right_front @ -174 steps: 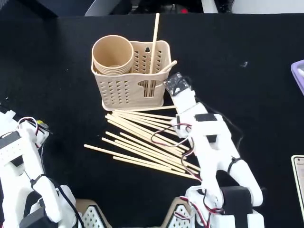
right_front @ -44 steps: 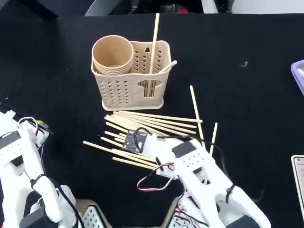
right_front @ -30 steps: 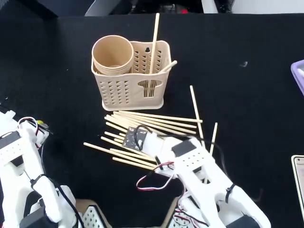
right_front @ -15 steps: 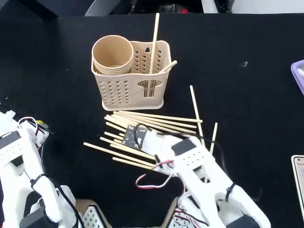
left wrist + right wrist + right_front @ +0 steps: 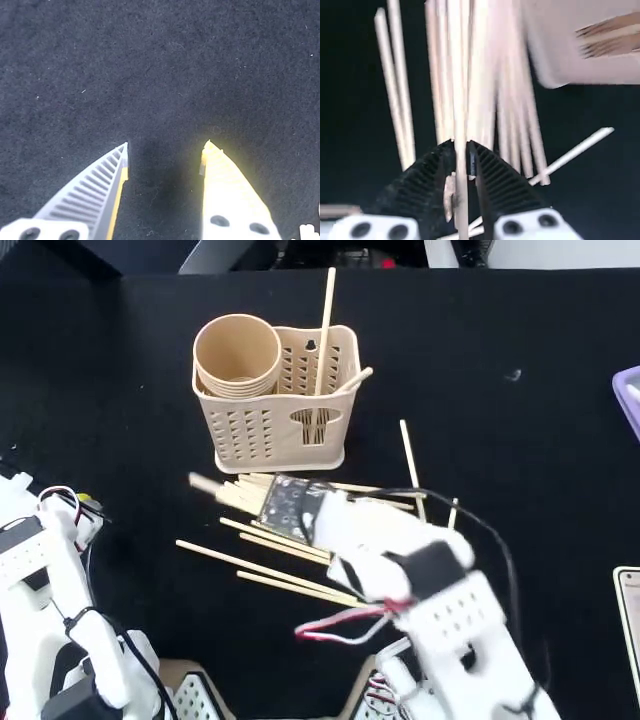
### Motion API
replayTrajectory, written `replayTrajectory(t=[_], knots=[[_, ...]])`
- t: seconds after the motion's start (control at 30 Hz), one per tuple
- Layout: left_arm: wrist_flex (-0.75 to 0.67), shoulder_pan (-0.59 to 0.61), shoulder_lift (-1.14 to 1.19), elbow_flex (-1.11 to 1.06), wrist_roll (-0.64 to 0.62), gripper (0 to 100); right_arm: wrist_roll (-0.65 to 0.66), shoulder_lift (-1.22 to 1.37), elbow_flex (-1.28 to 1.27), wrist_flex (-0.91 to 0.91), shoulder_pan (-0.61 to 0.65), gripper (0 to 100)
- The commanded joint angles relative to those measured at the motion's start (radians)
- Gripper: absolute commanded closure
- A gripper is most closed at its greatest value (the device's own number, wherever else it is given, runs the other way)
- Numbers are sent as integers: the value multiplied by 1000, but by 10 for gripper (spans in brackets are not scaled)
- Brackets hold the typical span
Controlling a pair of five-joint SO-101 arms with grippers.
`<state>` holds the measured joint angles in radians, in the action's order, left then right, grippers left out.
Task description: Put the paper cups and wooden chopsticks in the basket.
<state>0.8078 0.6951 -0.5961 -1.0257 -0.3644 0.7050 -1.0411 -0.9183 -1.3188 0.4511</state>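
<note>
Black tabletop (image 5: 540, 440) lies under the right gripper (image 5: 461, 152), which pinches a chopstick (image 5: 457, 90) from the pile (image 5: 285, 575) just near of the basket (image 5: 270, 430) holding the paper cups (image 5: 237, 355). Neighbouring sticks lie on the table below the jaws, the held one already lifted clear. At near-left, the left gripper (image 5: 165, 147) hangs spread.

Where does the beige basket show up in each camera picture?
High view: basket upper middle, just behind the chopsticks.
Left wrist view: left hand over black table.
Right wrist view: basket corner beyond the right hand.
Shared landmark: the chopsticks beside the basket.
</note>
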Motion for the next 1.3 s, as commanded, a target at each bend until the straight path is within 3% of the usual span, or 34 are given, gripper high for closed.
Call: replayTrajectory(t=[0.0,0.3,0.5,0.83,1.27], knots=[[-11,-1,-25,30,3,770,-100,-131,90,44,11,988],[-9,-1,-25,30,3,770,-457,-225,104,516,11,987],[-9,-1,-25,27,3,770,-589,-222,24,907,11,987],[-8,-4,-25,24,3,770,-600,-185,-105,1379,11,987],[-8,-10,-25,21,3,770,-601,219,-120,1735,-25,987]])
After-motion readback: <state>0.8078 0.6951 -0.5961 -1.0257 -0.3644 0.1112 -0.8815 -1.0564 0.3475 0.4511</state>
